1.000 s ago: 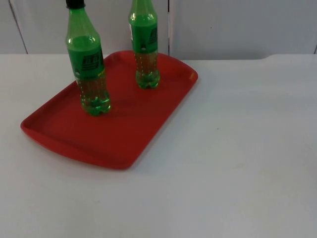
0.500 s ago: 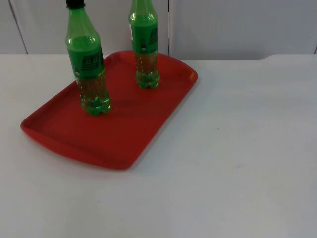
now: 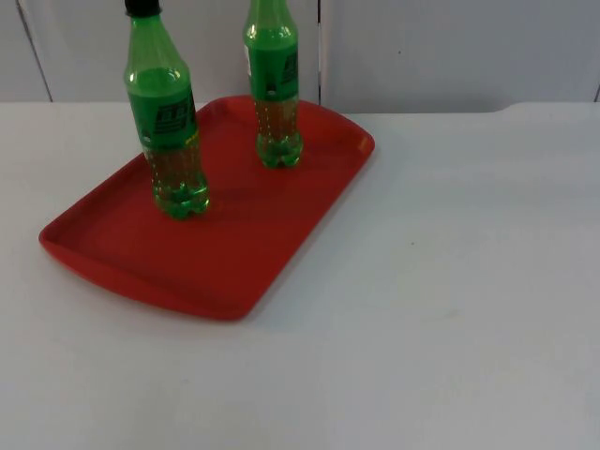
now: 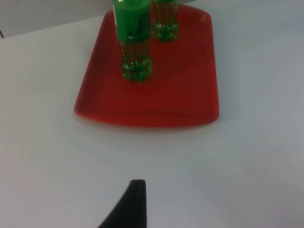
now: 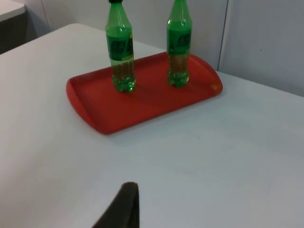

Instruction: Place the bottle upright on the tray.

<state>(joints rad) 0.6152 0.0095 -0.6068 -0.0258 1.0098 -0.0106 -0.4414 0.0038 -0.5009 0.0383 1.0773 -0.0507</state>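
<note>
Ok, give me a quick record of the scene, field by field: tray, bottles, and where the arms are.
tray: red tray, flat on the white table
near bottle: green bottle with black cap, upright on the tray
far bottle: second green bottle, upright on the tray, apart from the first
left gripper: fingertip over bare table, short of the tray, holding nothing
right gripper: fingertip over bare table, away from the tray, holding nothing
task state: both bottles stand upright on the tray

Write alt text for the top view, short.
Two green plastic bottles stand upright on a red tray on a white table: the black-capped bottle nearer the camera, the second bottle behind it toward the grey partition wall.
</note>
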